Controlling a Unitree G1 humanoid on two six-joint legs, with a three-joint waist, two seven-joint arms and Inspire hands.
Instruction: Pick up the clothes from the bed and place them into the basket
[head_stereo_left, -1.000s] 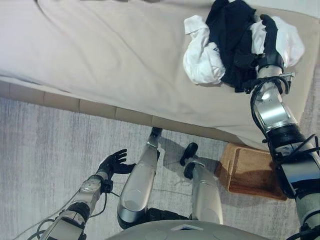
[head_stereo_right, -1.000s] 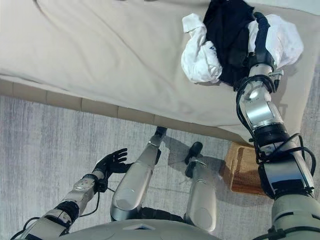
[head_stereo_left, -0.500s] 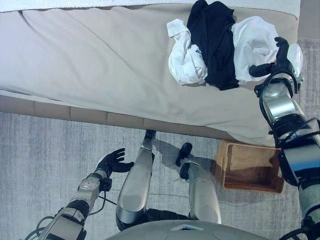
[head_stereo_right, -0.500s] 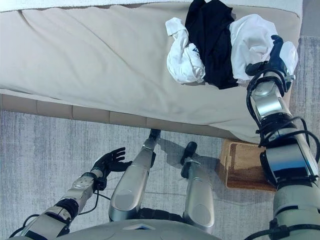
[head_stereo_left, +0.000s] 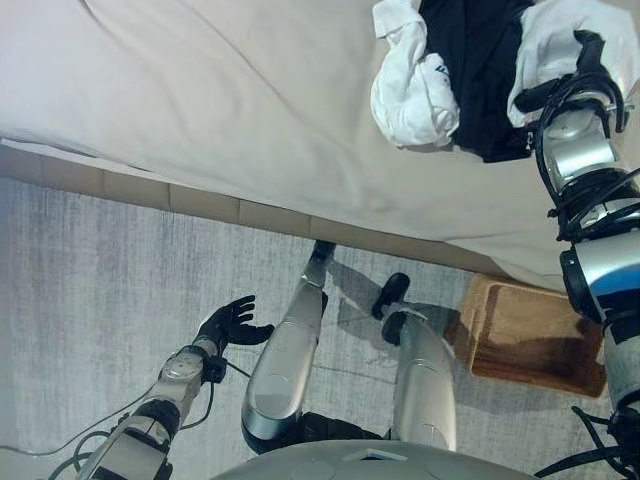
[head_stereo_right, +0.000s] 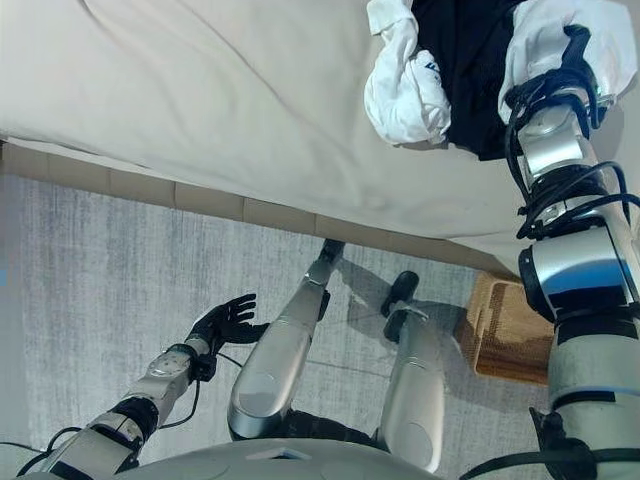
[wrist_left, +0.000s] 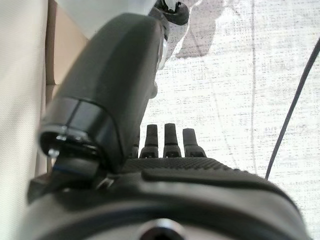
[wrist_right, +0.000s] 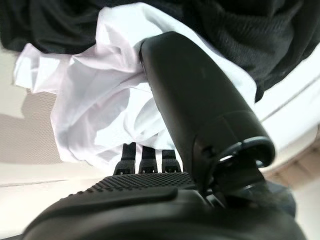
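- Right hand (head_stereo_left: 590, 70): fingers (wrist_right: 142, 159) extended into the white cloth, tips buried in the folds; thumb lies over the cloth. Whether they pinch the fabric cannot be told.
- Left hand (head_stereo_left: 232, 322): fingers (wrist_left: 170, 137) straight and slightly spread, holding nothing, hanging low over the floor beside the bed.
- Clothes: a white garment (head_stereo_left: 415, 95) and a black garment (head_stereo_left: 480, 70) lie bunched together on the bed, touching; a second white piece (head_stereo_left: 550, 35) is on the far side of the black one, under the right hand.
- Bed (head_stereo_left: 220, 90): covered in a smooth beige sheet with a few long creases; its side panel (head_stereo_left: 150, 190) is tan, in block-like sections, along the edge nearest the robot.
- Basket (head_stereo_left: 530, 335): brown woven, rectangular, on the floor just beside the bed's edge, below the right arm; nothing seen inside it.
- Floor (head_stereo_left: 90, 290): grey rug with a fine streaked weave runs up to the bed.
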